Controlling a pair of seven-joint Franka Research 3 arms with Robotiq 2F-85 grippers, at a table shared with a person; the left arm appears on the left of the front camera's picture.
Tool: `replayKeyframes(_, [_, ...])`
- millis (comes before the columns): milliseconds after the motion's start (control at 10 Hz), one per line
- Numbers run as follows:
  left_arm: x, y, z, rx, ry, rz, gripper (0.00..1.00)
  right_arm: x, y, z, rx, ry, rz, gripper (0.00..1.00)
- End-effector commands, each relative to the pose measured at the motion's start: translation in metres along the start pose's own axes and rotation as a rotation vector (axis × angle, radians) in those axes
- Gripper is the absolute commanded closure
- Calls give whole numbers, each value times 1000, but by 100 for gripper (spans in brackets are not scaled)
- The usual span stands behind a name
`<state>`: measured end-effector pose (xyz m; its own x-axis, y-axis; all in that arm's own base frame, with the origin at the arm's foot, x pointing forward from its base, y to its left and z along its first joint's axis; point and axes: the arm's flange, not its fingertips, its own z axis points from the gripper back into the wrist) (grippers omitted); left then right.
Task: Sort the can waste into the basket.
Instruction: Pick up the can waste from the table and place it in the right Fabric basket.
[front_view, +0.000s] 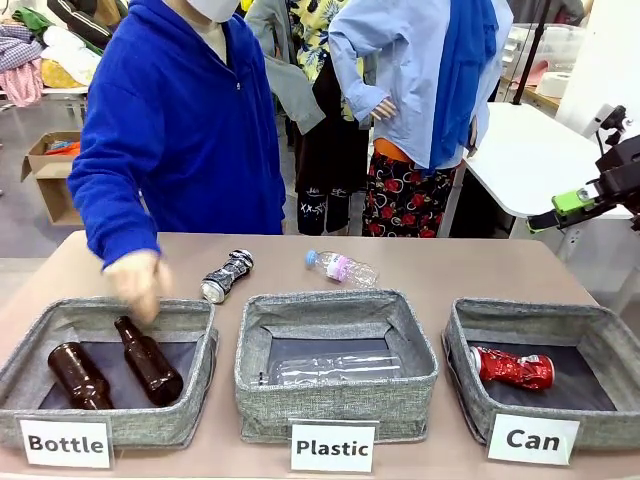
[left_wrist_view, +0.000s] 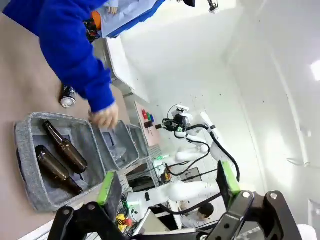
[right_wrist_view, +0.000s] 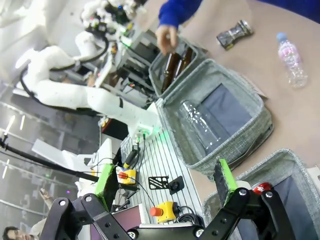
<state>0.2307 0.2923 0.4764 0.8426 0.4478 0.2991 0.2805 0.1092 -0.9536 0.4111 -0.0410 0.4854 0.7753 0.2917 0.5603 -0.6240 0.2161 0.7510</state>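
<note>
Smooth tan tabletop (front_view: 420, 260) in a cluttered room carried three square grey woven-fabric bins with dark bottoms and white labels; a white table (front_view: 530, 160) stood behind it. The crushed red can (front_view: 513, 368) lay inside the Can basket (front_view: 600, 325), while the crushed black-and-silver can (front_view: 227, 275) lay on bare tabletop behind the Bottle bin (front_view: 60, 318), well apart from that basket, near a clear plastic bottle (front_view: 342, 267). Left hand (left_wrist_view: 167, 182) and right hand (right_wrist_view: 165, 182) both hung open above the tabletop, green pads spread, gripping nothing.
</note>
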Motion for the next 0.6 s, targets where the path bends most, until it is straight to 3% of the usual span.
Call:
replayKeyframes(0, [14,-2,-28,-26,73,-44,0,0,1,4,0,19,20,0])
replayKeyframes(200, [33,-12,-79,76,207,-43,0,0,1,4,0,19,20,0])
replayKeyframes(500, [60,-20,-208,368,428,-30,0,0,1,4,0,19,20,0])
